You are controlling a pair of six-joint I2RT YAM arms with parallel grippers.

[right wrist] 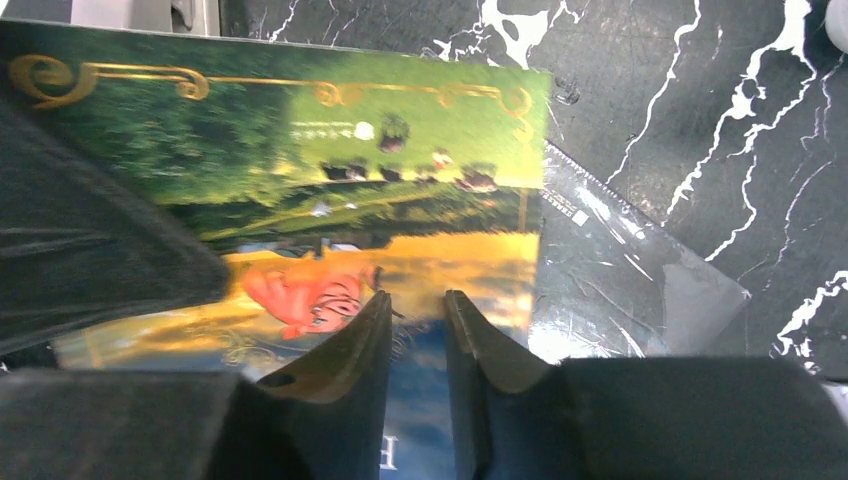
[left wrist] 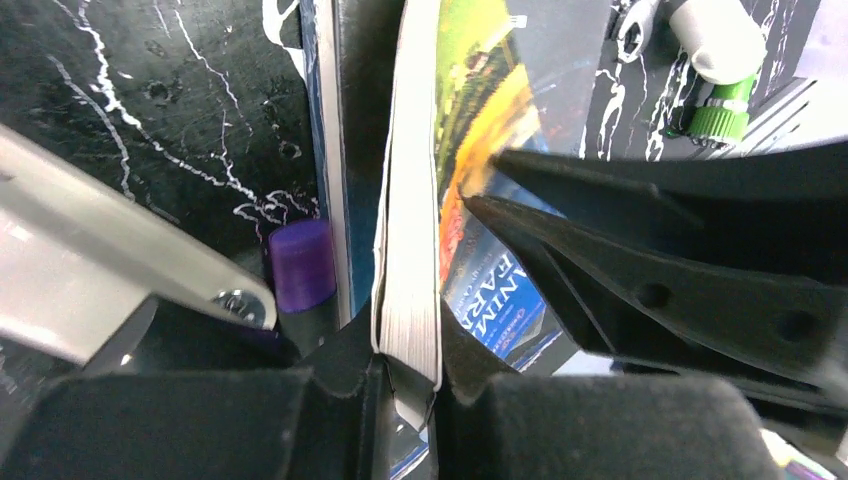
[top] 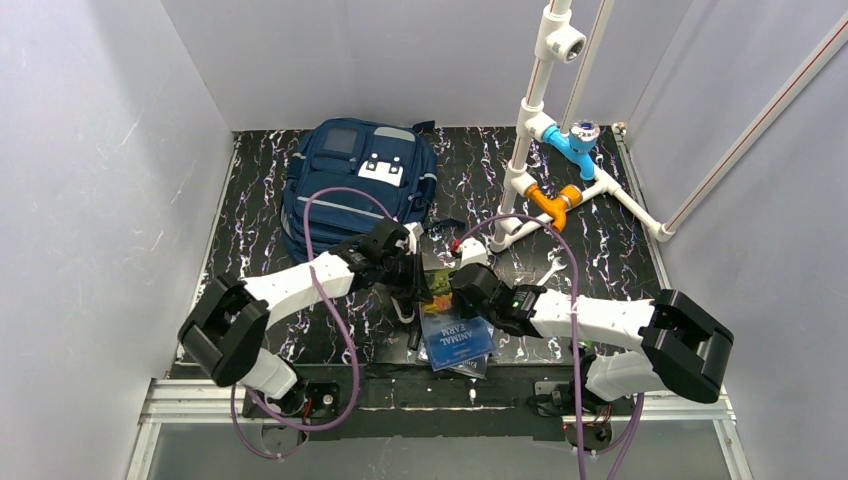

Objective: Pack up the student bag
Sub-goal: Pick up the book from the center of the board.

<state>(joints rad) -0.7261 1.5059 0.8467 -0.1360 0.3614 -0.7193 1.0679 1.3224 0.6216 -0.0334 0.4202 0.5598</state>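
Book-loading step in hand: left end effector (left wrist: 407,365) clamps the paperback's (top: 457,338) page edge, right end effector (right wrist: 418,325) narrowly parted over its cover, gripping nothing visible. Next comes a steady lift toward the bench's (top: 620,262) far left.

Plain pale grey walls (top: 90,150) box in three sides, evenly lit. Counter (top: 470,160) is black marble-look with white veins. White pipe frame (top: 521,158), blue and orange fittings, back right.
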